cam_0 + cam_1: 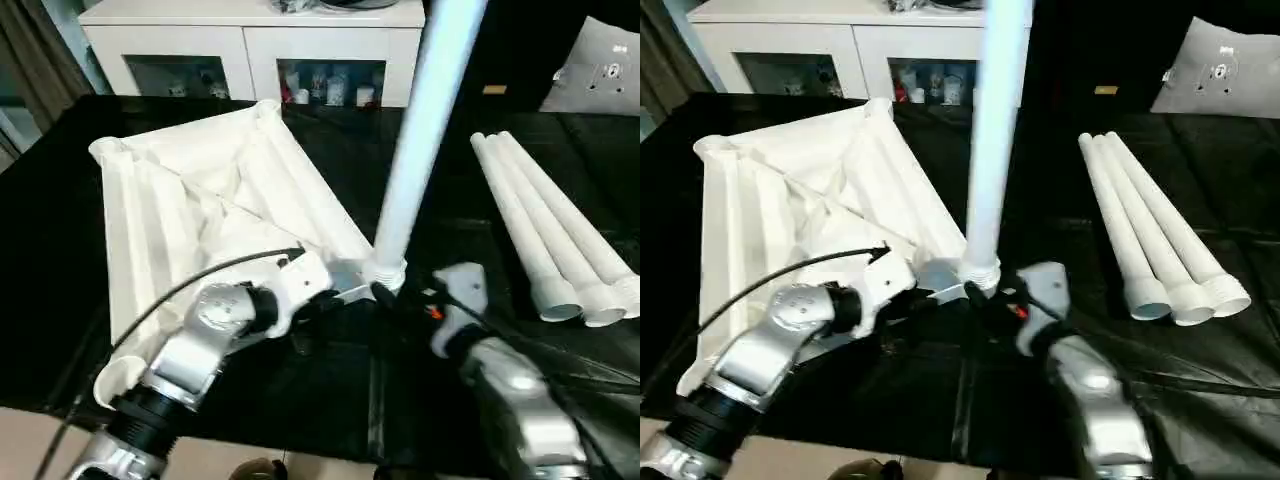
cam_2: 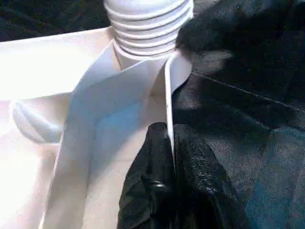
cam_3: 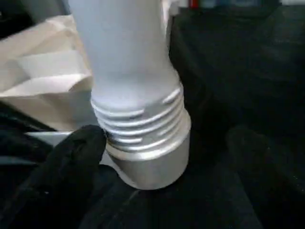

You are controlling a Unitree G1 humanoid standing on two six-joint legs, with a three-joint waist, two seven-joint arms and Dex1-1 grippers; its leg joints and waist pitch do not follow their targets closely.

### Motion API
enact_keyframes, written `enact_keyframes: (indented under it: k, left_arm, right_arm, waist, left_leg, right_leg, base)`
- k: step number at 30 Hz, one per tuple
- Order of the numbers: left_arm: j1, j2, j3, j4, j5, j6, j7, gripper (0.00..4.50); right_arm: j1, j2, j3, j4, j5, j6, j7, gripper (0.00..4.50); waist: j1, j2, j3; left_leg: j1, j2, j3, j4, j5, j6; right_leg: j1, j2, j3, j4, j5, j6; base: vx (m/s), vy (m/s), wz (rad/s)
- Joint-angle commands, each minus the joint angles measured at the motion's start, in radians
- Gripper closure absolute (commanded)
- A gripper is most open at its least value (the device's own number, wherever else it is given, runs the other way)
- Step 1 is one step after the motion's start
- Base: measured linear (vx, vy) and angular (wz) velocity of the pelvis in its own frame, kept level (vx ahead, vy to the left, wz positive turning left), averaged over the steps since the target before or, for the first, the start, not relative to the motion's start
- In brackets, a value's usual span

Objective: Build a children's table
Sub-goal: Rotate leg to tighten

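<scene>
The children's table top lies upside down on the black mat, its ribbed underside facing up. One white leg stands upright in the front right corner socket, its threads still showing above the socket. My left gripper is shut on the top's thin rim wall just beside that socket. My right gripper is open around the leg's threaded base, with one finger close against the threads and the other standing off. Three more legs lie side by side on the right.
A white cabinet with glass doors stands behind the workbench. A grey cushion rests at the back right. The bench's front edge runs just below my forearms. A black cable arcs over my left arm.
</scene>
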Motion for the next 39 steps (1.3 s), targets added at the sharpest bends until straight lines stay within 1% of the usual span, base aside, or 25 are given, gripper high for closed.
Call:
enact_keyframes:
  k: [1,2,3,4,5,6,7,9,10,11,12,13,14,15,16,17,18,19,21,22,24,28,37,38,39]
  left_arm:
    - [0.000,0.054,-0.016,0.053,-0.006,-0.056,-0.074,4.50]
    - [0.000,0.054,-0.016,0.053,-0.006,-0.056,-0.074,4.50]
    - [-0.002,0.081,-0.023,0.057,-0.025,-0.084,-0.136,4.50]
    - [-0.003,0.092,-0.027,0.057,-0.032,-0.096,-0.163,4.50]
    - [-0.003,0.092,-0.027,0.057,-0.032,-0.096,-0.163,4.50]
    - [-0.008,0.117,-0.038,0.064,-0.051,-0.124,-0.225,4.50]
    - [-0.012,0.131,-0.045,0.068,-0.062,-0.139,-0.262,4.50]
    - [-0.018,0.142,-0.053,0.074,-0.059,-0.158,-0.286,4.50]
    - [-0.025,0.150,-0.060,0.083,-0.060,-0.172,-0.311,4.50]
    - [-0.025,0.151,-0.061,0.084,-0.060,-0.174,-0.313,4.50]
    - [-0.033,0.156,-0.067,0.097,-0.054,-0.192,-0.322,4.50]
    - [-0.040,0.162,-0.073,0.108,-0.051,-0.206,-0.333,4.50]
    - [-0.045,0.165,-0.078,0.117,-0.047,-0.218,-0.337,4.50]
    - [-0.051,0.169,-0.082,0.128,-0.043,-0.232,-0.344,4.50]
    - [-0.055,0.170,-0.084,0.133,-0.043,-0.237,-0.352,4.50]
    - [-0.058,0.172,-0.085,0.137,-0.046,-0.243,-0.359,4.50]
    - [-0.062,0.171,-0.086,0.143,-0.048,-0.248,-0.365,4.50]
    - [-0.063,0.170,-0.086,0.144,-0.048,-0.250,-0.368,4.50]
    - [-0.062,0.171,-0.086,0.144,-0.048,-0.256,-0.375,4.50]
    - [-0.065,0.168,-0.090,0.150,-0.046,-0.263,-0.381,4.50]
    - [-0.069,0.164,-0.096,0.162,-0.044,-0.273,-0.386,4.50]
    - [-0.074,0.163,-0.100,0.175,-0.045,-0.281,-0.389,4.50]
    - [-0.076,0.168,-0.101,0.187,-0.041,-0.292,-0.401,4.50]
    - [-0.078,0.169,-0.101,0.191,-0.041,-0.294,-0.402,4.50]
    - [-0.078,0.170,-0.101,0.191,-0.041,-0.294,-0.403,4.50]
  right_arm:
    - [-0.010,-0.082,-0.010,-0.038,0.062,-0.002,0.159,0.03]
    - [-0.010,-0.082,-0.010,-0.038,0.062,-0.002,0.159,0.03]
    - [-0.032,-0.133,-0.007,-0.033,0.096,0.015,0.244,0.03]
    - [-0.047,-0.151,-0.006,-0.027,0.106,0.018,0.272,0.03]
    - [-0.047,-0.151,-0.006,-0.027,0.106,0.018,0.272,0.03]
    - [-0.086,-0.185,0.004,-0.010,0.125,0.026,0.337,0.03]
    - [-0.114,-0.206,0.012,0.004,0.130,0.025,0.376,0.03]
    - [-0.147,-0.221,0.026,0.026,0.126,0.027,0.406,0.03]
    - [-0.179,-0.236,0.052,0.051,0.113,0.017,0.447,0.03]
    - [-0.182,-0.238,0.055,0.053,0.113,0.016,0.451,0.03]
    - [-0.204,-0.247,0.078,0.069,0.108,0.018,0.486,0.03]
    - [-0.223,-0.255,0.099,0.085,0.101,0.017,0.517,0.03]
    - [-0.237,-0.260,0.121,0.099,0.089,0.016,0.541,0.03]
    - [-0.252,-0.267,0.145,0.116,0.077,0.014,0.570,0.03]
    - [-0.265,-0.267,0.165,0.133,0.064,0.012,0.588,0.03]
    - [-0.274,-0.269,0.176,0.145,0.060,0.011,0.600,0.03]
    - [-0.284,-0.269,0.189,0.164,0.055,0.002,0.617,0.03]
    - [-0.289,-0.268,0.193,0.172,0.055,0.001,0.623,0.03]
    - [-0.294,-0.265,0.197,0.182,0.056,0.001,0.630,0.03]
    - [-0.311,-0.258,0.205,0.209,0.055,-0.001,0.636,0.32]
    - [-0.334,-0.248,0.216,0.249,0.052,-0.006,0.647,0.40]
    - [-0.352,-0.246,0.223,0.283,0.048,-0.005,0.665,0.80]
    - [-0.375,-0.238,0.233,0.332,0.042,-0.014,0.691,1.58]
    - [-0.378,-0.236,0.235,0.339,0.042,-0.014,0.696,1.63]
    - [-0.379,-0.234,0.237,0.341,0.043,-0.015,0.698,1.66]
  waist:
    - [0.011,-0.027,-0.070]
    - [0.013,-0.026,-0.071]
    - [0.015,-0.027,-0.074]
    - [0.016,-0.028,-0.074]
    - [0.017,-0.025,-0.076]
    - [0.017,-0.027,-0.078]
    - [0.018,-0.032,-0.082]
    - [0.019,-0.036,-0.083]
    - [0.022,-0.032,-0.080]
    - [0.022,-0.032,-0.080]
    - [0.025,-0.036,-0.073]
    - [0.027,-0.039,-0.072]
    - [0.028,-0.038,-0.071]
    - [0.029,-0.043,-0.069]
    - [0.031,-0.040,-0.068]
    - [0.031,-0.040,-0.068]
    - [0.035,-0.044,-0.069]
    - [0.037,-0.044,-0.069]
    - [0.040,-0.046,-0.071]
    - [0.042,-0.047,-0.073]
    - [0.042,-0.046,-0.072]
    - [0.046,-0.049,-0.070]
    - [0.047,-0.049,-0.069]
    - [0.048,-0.046,-0.068]
    - [0.047,-0.046,-0.068]
  left_leg:
    - [-0.011,0.063,-0.023,-0.045,-0.109,0.121]
    - [-0.012,0.064,-0.023,-0.044,-0.097,0.125]
    - [-0.010,0.063,-0.023,-0.041,-0.084,0.138]
    - [-0.013,0.064,-0.023,-0.039,-0.074,0.142]
    - [-0.010,0.066,-0.023,-0.037,-0.062,0.147]
    - [-0.008,0.068,-0.023,-0.035,-0.062,0.152]
    - [-0.007,0.067,-0.024,-0.032,-0.052,0.155]
    - [-0.014,0.069,-0.023,-0.025,-0.025,0.166]
    - [-0.012,0.069,-0.021,-0.023,-0.043,0.170]
    - [-0.012,0.069,-0.021,-0.023,-0.043,0.170]
    - [-0.011,0.071,-0.021,-0.028,-0.105,0.142]
    - [-0.009,0.073,-0.022,-0.032,-0.134,0.121]
    - [-0.008,0.074,-0.022,-0.033,-0.145,0.113]
    - [-0.006,0.074,-0.021,-0.034,-0.165,0.100]
    - [-0.004,0.074,-0.021,-0.035,-0.181,0.089]
    - [-0.004,0.074,-0.021,-0.035,-0.181,0.089]
    - [-0.003,0.075,-0.022,-0.036,-0.186,0.075]
    - [-0.002,0.077,-0.022,-0.036,-0.186,0.072]
    - [-0.002,0.078,-0.022,-0.035,-0.173,0.072]
    - [-0.004,0.077,-0.022,-0.034,-0.161,0.075]
    - [-0.008,0.074,-0.022,-0.031,-0.148,0.081]
    - [-0.007,0.075,-0.021,-0.031,-0.151,0.083]
    - [-0.008,0.076,-0.021,-0.033,-0.159,0.078]
    - [-0.009,0.076,-0.022,-0.033,-0.157,0.080]
    - [-0.009,0.076,-0.022,-0.033,-0.161,0.079]
  right_leg:
    - [0.050,-0.099,0.059,-0.068,-0.222,-0.158]
    - [0.050,-0.099,0.060,-0.064,-0.201,-0.161]
    - [0.048,-0.097,0.056,-0.061,-0.171,-0.172]
    - [0.049,-0.097,0.056,-0.058,-0.157,-0.175]
    - [0.044,-0.095,0.055,-0.053,-0.126,-0.189]
    - [0.044,-0.094,0.053,-0.049,-0.105,-0.206]
    - [0.047,-0.094,0.053,-0.041,-0.074,-0.220]
    - [0.043,-0.092,0.054,-0.028,-0.017,-0.238]
    - [0.036,-0.094,0.053,-0.033,-0.037,-0.246]
    - [0.036,-0.094,0.053,-0.033,-0.037,-0.246]
    - [0.037,-0.096,0.051,-0.042,-0.135,-0.238]
    - [0.039,-0.098,0.052,-0.045,-0.188,-0.228]
    - [0.037,-0.098,0.053,-0.047,-0.206,-0.222]
    - [0.036,-0.098,0.054,-0.049,-0.234,-0.214]
    - [0.033,-0.099,0.055,-0.052,-0.256,-0.210]
    - [0.033,-0.099,0.055,-0.052,-0.256,-0.210]
    - [0.034,-0.102,0.057,-0.052,-0.263,-0.204]
    - [0.033,-0.101,0.057,-0.052,-0.260,-0.205]
    - [0.032,-0.100,0.058,-0.047,-0.226,-0.212]
    - [0.035,-0.101,0.058,-0.043,-0.200,-0.218]
    - [0.035,-0.101,0.056,-0.040,-0.180,-0.228]
    - [0.036,-0.101,0.056,-0.042,-0.195,-0.226]
    - [0.035,-0.100,0.056,-0.043,-0.217,-0.219]
    - [0.034,-0.101,0.056,-0.042,-0.213,-0.221]
    - [0.034,-0.100,0.055,-0.043,-0.216,-0.222]
  base:
    - [0.000,0.000,0.00]
    - [0.000,0.000,0.00]
    - [0.000,0.000,0.00]
    - [0.000,0.000,0.00]
    - [0.000,0.000,0.00]
    - [0.000,0.000,0.00]
    - [0.000,0.000,0.00]
    - [0.000,0.000,0.00]
    - [0.000,0.000,0.00]
    - [0.000,0.000,0.00]
    - [0.000,0.000,0.00]
    - [0.000,0.000,0.00]
    - [0.000,0.000,0.00]
    - [0.000,0.000,0.00]
    - [0.000,0.000,0.00]
    - [0.000,0.000,0.00]
    - [0.000,0.000,0.00]
    - [0.000,0.000,0.00]
    - [0.000,0.000,0.00]
    - [0.000,0.000,0.00]
    - [0.000,0.000,0.00]
    - [0.000,0.000,0.00]
    - [0.000,0.000,0.00]
    - [0.000,0.000,0.00]
    - [0.000,0.000,0.00]
